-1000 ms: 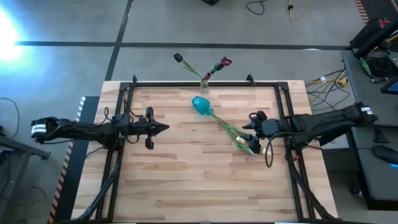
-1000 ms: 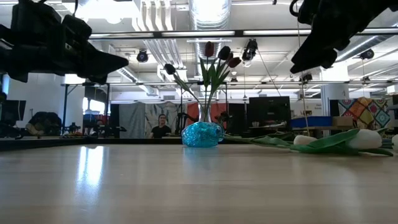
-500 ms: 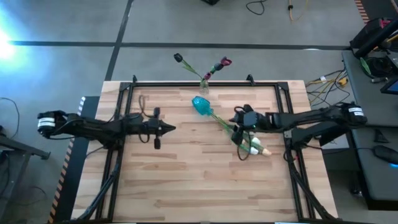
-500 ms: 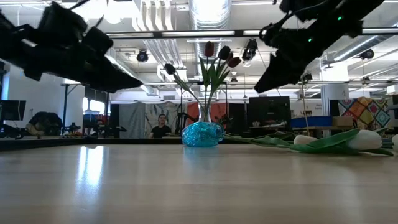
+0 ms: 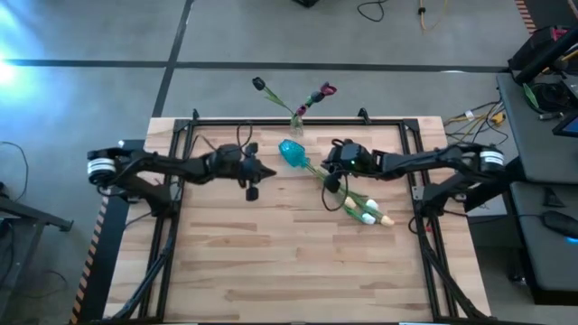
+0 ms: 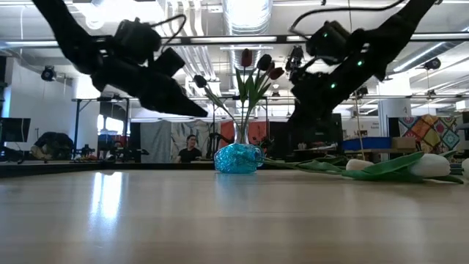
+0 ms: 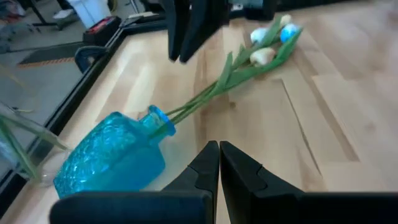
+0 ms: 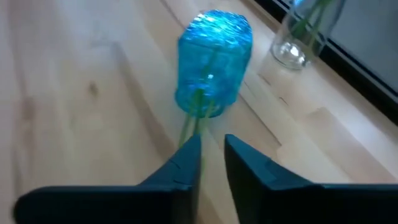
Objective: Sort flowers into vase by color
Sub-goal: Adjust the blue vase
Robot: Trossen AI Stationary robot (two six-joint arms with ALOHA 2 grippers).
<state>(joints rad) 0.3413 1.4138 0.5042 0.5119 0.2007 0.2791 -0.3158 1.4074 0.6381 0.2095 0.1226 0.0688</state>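
Counting for you: two vases, blue glass vase (image 5: 290,153) tipped on counter (image 5: 271,253), clear vase (image 5: 296,124) upright at back edge holding four dark maroon tulips (image 6: 258,64). White tulips (image 5: 366,210) lying flat, stems in blue vase. Left gripper (image 5: 263,172) fingers closed, right gripper (image 5: 318,163) fingers slightly parted over stems, both flanking blue vase.

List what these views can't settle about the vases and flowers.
- Blue vase: low view shows it end-on, so its tipped pose reads only from the high and wrist views.
- Flower heads: too small in the high view to count; blurred in the left wrist view.
- Clear vase: cut off by the right wrist picture's edge.
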